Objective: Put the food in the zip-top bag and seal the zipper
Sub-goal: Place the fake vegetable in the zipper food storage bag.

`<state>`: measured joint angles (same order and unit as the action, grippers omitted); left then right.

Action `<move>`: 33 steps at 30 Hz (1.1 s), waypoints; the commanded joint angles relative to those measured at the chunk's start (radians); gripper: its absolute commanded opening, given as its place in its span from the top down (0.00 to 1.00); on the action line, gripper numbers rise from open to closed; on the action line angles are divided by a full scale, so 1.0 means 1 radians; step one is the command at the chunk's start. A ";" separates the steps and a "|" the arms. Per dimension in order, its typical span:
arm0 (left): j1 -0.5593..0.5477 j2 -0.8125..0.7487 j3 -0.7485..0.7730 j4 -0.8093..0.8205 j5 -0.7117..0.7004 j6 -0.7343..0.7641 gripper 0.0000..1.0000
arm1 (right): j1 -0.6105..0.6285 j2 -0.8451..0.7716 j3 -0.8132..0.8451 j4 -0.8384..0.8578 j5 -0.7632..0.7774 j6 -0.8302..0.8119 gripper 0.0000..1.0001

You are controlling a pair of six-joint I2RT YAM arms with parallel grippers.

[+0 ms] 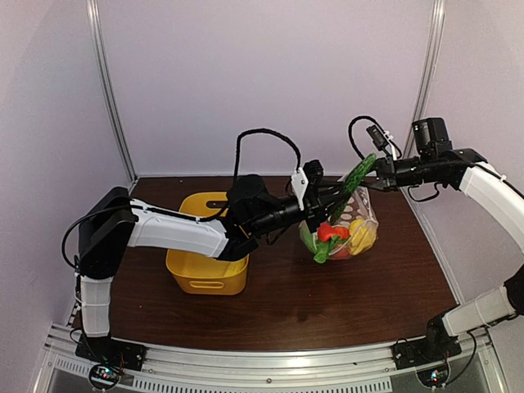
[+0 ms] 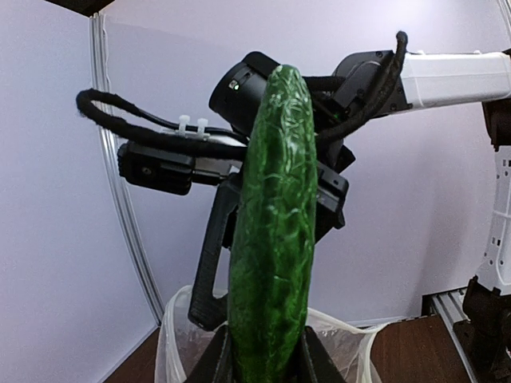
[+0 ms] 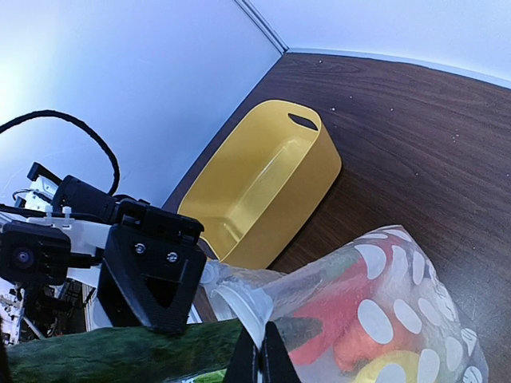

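Top external view showed the left hand (image 1: 329,196) stretched across above the worktop (image 1: 311,303), its fingers part-way closed on the lower end of the long green cucumber (image 1: 354,178). The cucumber stood tilted, its upper end leaning toward the right hand (image 1: 374,182) and its lower end at the mouth of the zip-top bag (image 1: 364,237). The left wrist view had the cucumber rising from between the two dark fingers, with the bag's clear rim showing on either side below. The right hand was fully closed, pinching the bag's upper rim, and the right wrist view showed that thin plastic caught between its fingertips. The bag hung from the right hand above the worktop with its mouth open and held up. Inside it lay toy vegetables (image 1: 336,233) in red, yellow and green, seen through the white dots. A yellow tub (image 1: 205,274) stood on the worktop to the left of the bag, apart from it, under the left arm.
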<state>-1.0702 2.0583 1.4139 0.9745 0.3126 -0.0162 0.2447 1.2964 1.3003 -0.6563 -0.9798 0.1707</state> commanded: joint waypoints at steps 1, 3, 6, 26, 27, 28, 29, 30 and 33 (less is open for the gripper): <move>0.000 -0.006 -0.033 -0.089 -0.081 0.087 1.00 | -0.012 -0.027 0.001 0.051 -0.056 0.029 1.00; 0.000 -0.008 -0.101 -0.002 -0.092 0.102 0.95 | -0.016 -0.027 0.002 0.060 -0.075 0.038 1.00; 0.000 0.008 -0.101 -0.002 -0.122 0.154 0.90 | -0.017 -0.024 0.002 0.072 -0.090 0.051 1.00; -0.008 -0.244 -0.107 -0.128 -0.161 0.209 0.16 | -0.106 0.032 -0.040 0.239 -0.183 0.195 1.00; -0.008 -0.270 -0.118 -0.141 -0.175 0.192 0.16 | -0.107 0.034 -0.046 0.248 -0.180 0.197 1.00; -0.007 -0.295 -0.141 -0.144 -0.201 0.162 0.16 | -0.106 0.036 -0.051 0.253 -0.175 0.194 1.00; -0.008 -0.316 -0.169 -0.146 -0.249 0.110 0.16 | -0.108 0.039 -0.053 0.247 -0.161 0.182 1.00; -0.008 -0.334 -0.199 -0.157 -0.289 0.047 0.17 | -0.108 0.040 -0.053 0.232 -0.144 0.159 1.00; -0.008 -0.360 -0.281 -0.269 -0.404 -0.173 0.25 | -0.108 0.039 -0.051 0.176 -0.084 0.070 1.00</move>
<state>-1.0756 1.7042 1.2346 0.8433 0.0692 0.0792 0.1440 1.3365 1.2556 -0.4709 -1.1168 0.3317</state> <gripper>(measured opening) 0.798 0.004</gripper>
